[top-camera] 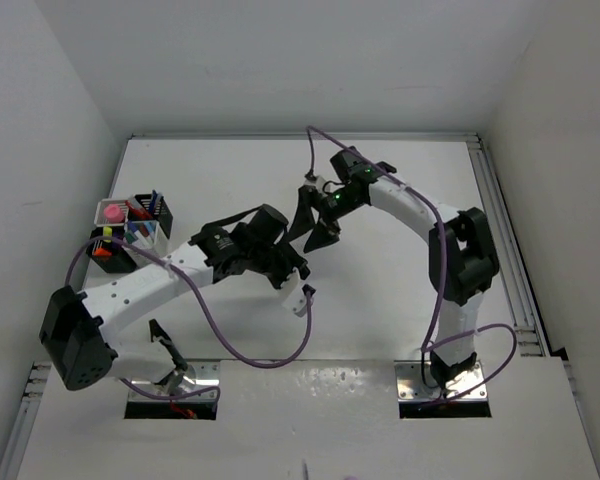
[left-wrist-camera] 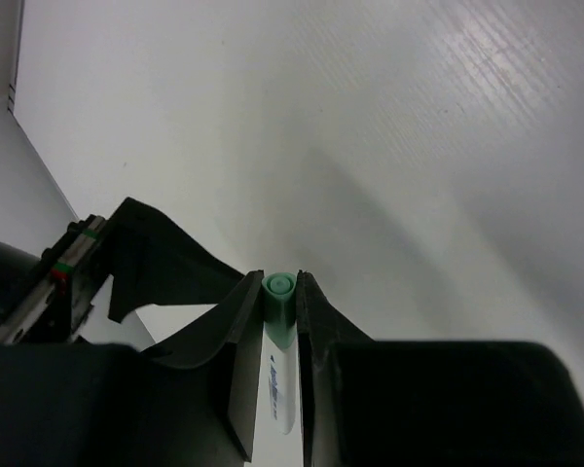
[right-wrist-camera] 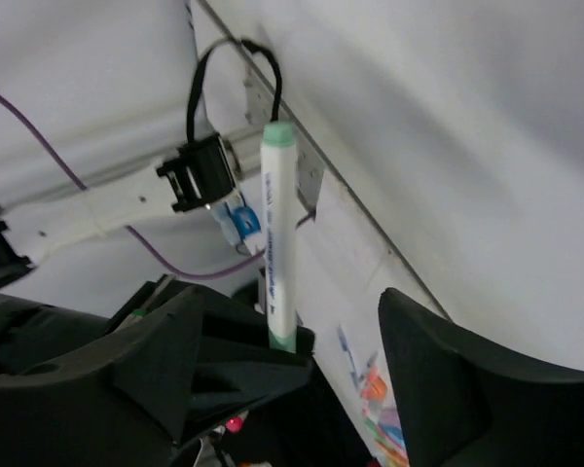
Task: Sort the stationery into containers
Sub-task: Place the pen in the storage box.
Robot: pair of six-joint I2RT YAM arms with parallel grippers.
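Now my left gripper point(left-wrist-camera: 279, 284) pinches the green end of a white marker point(left-wrist-camera: 281, 375) over the middle of the counter point(top-camera: 240, 170). My right gripper point(right-wrist-camera: 297, 302) stands spread, one finger on each side of that marker and clear of it. The mesh holders point(top-camera: 130, 232) cluster at the counter's left edge.

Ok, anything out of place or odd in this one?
Nothing looks spilled or damaged. The one unusual thing is a green-capped marker held in mid-air, pinched in the left gripper, with the right gripper open either side of it. The pen holders sit upright at far left.
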